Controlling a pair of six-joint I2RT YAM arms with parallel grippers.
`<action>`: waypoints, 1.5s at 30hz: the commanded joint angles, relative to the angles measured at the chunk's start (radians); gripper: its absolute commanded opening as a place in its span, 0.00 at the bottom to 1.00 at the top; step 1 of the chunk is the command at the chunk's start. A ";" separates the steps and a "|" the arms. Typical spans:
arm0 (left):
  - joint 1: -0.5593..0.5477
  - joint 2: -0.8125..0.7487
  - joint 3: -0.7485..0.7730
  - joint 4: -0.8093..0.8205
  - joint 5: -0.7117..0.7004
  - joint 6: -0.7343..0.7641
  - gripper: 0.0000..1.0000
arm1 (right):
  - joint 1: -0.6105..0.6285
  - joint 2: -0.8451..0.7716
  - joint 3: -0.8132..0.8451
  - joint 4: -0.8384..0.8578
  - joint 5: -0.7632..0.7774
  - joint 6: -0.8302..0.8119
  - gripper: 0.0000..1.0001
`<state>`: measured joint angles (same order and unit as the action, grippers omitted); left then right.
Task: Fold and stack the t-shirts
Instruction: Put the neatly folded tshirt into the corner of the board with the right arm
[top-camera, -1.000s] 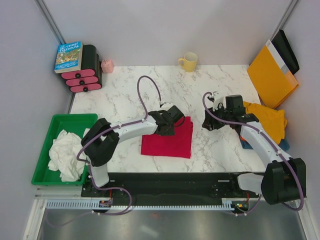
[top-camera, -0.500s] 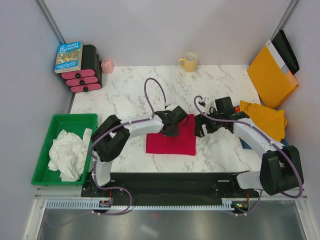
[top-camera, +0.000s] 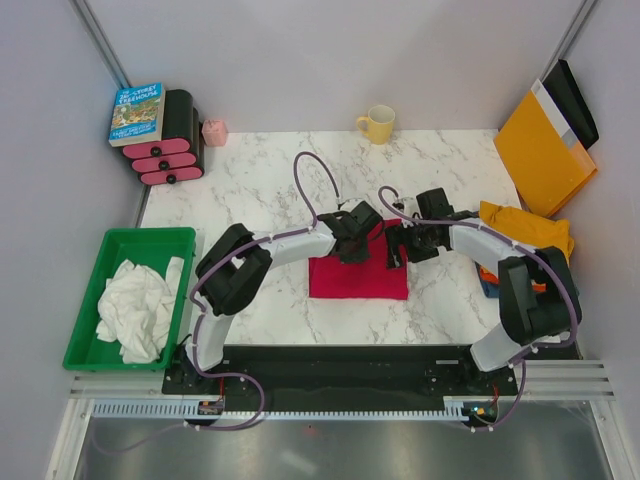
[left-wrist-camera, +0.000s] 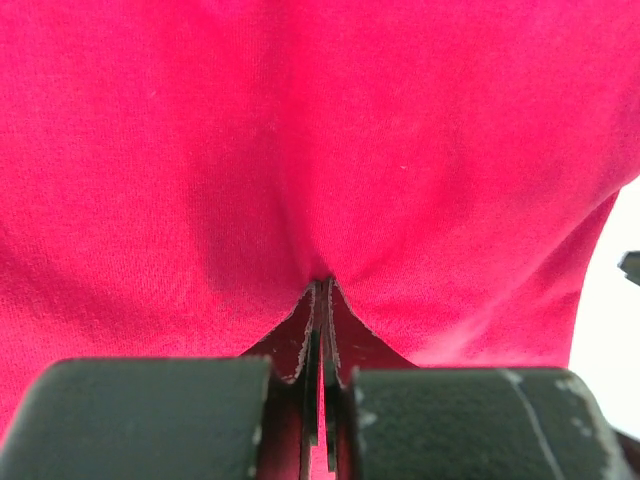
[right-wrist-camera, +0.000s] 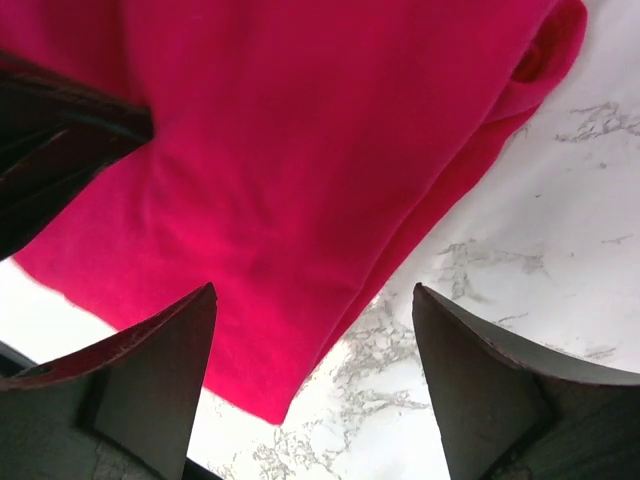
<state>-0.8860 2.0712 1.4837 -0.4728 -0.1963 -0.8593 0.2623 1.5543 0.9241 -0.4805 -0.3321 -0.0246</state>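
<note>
Folding | crimson t-shirt (top-camera: 358, 280) judged soft, limp | left pincer (left-wrist-camera: 320, 295) clamped on it | right pincer (right-wrist-camera: 312, 310) agape, empty | edge grasp advised

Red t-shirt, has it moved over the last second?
Yes. The red t-shirt has slid right, away from the green bin, pinched by the left pincer.

Crimson red t-shirt (top-camera: 358, 278) sits folded into a rectangle mid marble table (top-camera: 240, 190), mustard-yellow one (top-camera: 530, 232) lies folded at the right edge, white one (top-camera: 135, 310) bunched in the green bin (top-camera: 85, 250).
</note>
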 joint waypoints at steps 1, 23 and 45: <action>0.021 0.035 0.000 -0.010 -0.008 -0.047 0.02 | -0.006 0.076 0.064 0.025 0.041 0.074 0.86; 0.038 0.013 0.013 -0.026 -0.023 -0.050 0.02 | -0.021 0.276 0.015 0.065 -0.044 0.146 0.37; 0.001 -0.336 -0.132 -0.027 -0.183 -0.012 0.74 | -0.029 -0.005 0.171 -0.085 0.169 -0.060 0.00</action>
<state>-0.8795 1.8801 1.4014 -0.4942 -0.2913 -0.8806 0.2401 1.6142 0.9981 -0.4953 -0.2569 -0.0067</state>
